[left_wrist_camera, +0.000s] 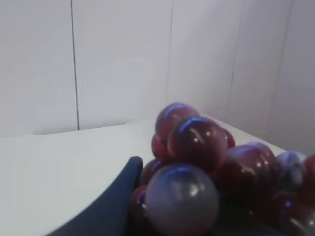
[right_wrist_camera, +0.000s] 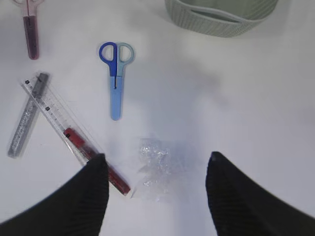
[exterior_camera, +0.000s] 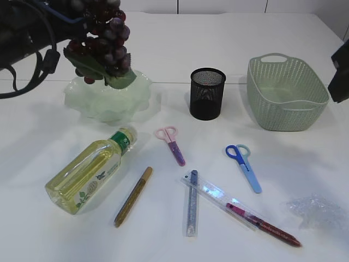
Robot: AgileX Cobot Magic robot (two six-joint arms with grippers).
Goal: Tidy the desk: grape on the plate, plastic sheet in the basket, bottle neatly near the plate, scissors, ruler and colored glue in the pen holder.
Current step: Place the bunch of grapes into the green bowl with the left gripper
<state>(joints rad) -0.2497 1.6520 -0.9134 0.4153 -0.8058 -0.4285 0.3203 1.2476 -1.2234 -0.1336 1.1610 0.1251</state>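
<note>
My left gripper (exterior_camera: 76,8) is shut on the dark red grape bunch (exterior_camera: 103,43), which hangs just above the pale green plate (exterior_camera: 109,103); one dark finger (left_wrist_camera: 118,196) presses the grape (left_wrist_camera: 197,162). My right gripper (right_wrist_camera: 157,156) stands open above the crumpled plastic sheet (right_wrist_camera: 157,167), clear of it. The bottle (exterior_camera: 90,169) lies on its side. Pink scissors (exterior_camera: 170,143), blue scissors (exterior_camera: 244,166), a clear ruler (exterior_camera: 223,202) and gold (exterior_camera: 133,196), silver (exterior_camera: 192,202) and red (exterior_camera: 272,229) glue pens lie on the table. The black mesh pen holder (exterior_camera: 207,93) stands upright.
The green basket (exterior_camera: 286,93) sits at the back right, with the plastic sheet (exterior_camera: 316,210) near the front right corner. Part of the right arm (exterior_camera: 339,71) shows at the right edge. The ruler overlaps the red glue pen.
</note>
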